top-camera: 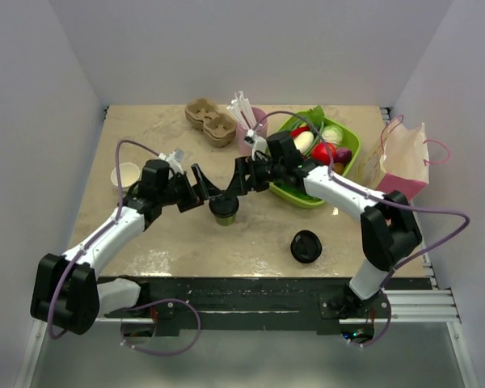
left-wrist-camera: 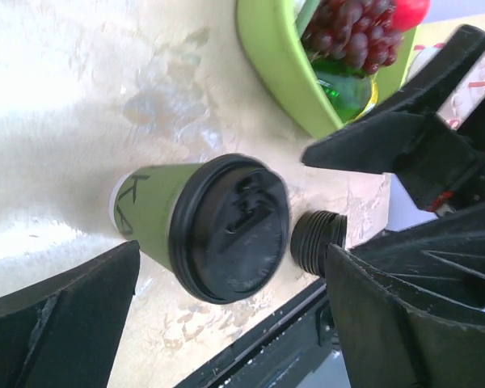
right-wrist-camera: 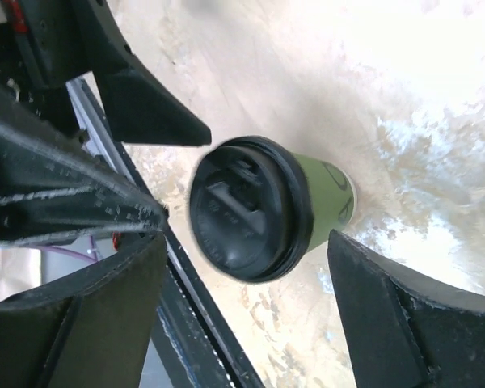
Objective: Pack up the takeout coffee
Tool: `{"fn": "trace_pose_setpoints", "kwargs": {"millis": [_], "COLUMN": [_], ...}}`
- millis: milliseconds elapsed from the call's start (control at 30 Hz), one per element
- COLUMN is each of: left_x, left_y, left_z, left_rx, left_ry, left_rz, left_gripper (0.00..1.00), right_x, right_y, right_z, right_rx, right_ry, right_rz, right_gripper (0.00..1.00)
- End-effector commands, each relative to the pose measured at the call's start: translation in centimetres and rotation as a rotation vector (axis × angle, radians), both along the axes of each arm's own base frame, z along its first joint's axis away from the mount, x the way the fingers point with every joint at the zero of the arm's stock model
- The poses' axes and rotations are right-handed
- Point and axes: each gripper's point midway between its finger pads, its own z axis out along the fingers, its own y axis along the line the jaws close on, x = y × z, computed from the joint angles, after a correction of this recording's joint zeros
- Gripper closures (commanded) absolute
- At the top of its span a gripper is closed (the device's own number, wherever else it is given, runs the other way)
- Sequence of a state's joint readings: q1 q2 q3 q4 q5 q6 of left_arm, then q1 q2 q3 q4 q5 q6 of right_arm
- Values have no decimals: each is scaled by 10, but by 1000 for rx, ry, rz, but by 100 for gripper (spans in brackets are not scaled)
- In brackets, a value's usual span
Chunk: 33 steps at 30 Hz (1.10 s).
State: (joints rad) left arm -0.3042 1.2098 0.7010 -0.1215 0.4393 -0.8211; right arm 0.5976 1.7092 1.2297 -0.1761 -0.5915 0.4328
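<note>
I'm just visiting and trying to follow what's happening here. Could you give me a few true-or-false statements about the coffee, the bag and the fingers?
1. The takeout coffee stands on the table. True.
2. It is inside the pink bag. False: the bag stands apart at the right.
3. The left fingers and right fingers are open, not gripping the coffee. True.
4. The loose black lid covers the lidless cup. False: it lies on the table.

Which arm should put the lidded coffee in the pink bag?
Probably right. Left gripper and right gripper both stand open beside the takeout coffee, but the pink bag stands far right.
</note>
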Motion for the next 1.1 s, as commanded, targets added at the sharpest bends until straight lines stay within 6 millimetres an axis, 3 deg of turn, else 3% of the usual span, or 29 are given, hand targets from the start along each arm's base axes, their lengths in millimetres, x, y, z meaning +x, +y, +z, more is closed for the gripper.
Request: {"fn": "trace_pose_setpoints", "kwargs": {"millis": [0,33,100,133,200,300,367,400,467,500,600,833,933,1033,1067], "left_x": [10,8,9,7,3,-7,-14,-17,-22,-24,-29,-35,-29,-6,11], "left_y": [8,11,20,24,33,40,41,41,40,39,37,29,33,45,54], "left_z": [46,55,62,69,70,69,66,64,59,56,45,27,31,44,58], "left_rx": [60,67,111,122,164,196,193,188,177,175,160,119,133,166,187], "left_ry": [-152,-183,-220,-248,-253,-242,-233,-227,-211,-200,-172,-121,-132,-142,-164], "left_rz": [0,7,40,47,61,71,66,63,54,51,39,16,47,170,257], "left_gripper": [0,0,0,0,0,0,0,0,0,0,0,0,0,0,0], "right_x": [5,6,-1,-3,-15,-17,-19,-22,-32,-40,-56,-42,-38,-32,-33], "right_y": [-14,-19,-32,-40,-56,-80,-104,-111,-122,-120,-122,-152,-151,-145,-141], "right_z": [82,88,116,118,134,136,151,141,151,137,125,95,89,89,90], "right_rx": [20,9,23,9,19,-16,-28,-42,-17,-22,-48,-195,-213,-208,-196], "right_ry": [-270,-306,-405,-435,-513,-572,-638,-633,-710,-705,-711,-554,-515,-505,-502], "right_rz": [-2,-17,-36,-57,-86,-181,-291,-316,-330,-280,-203,-405,-424,-418,-399], "right_gripper": [8,2,2,2,2,2,2,2,2,2,2,2,2,2,2]}}
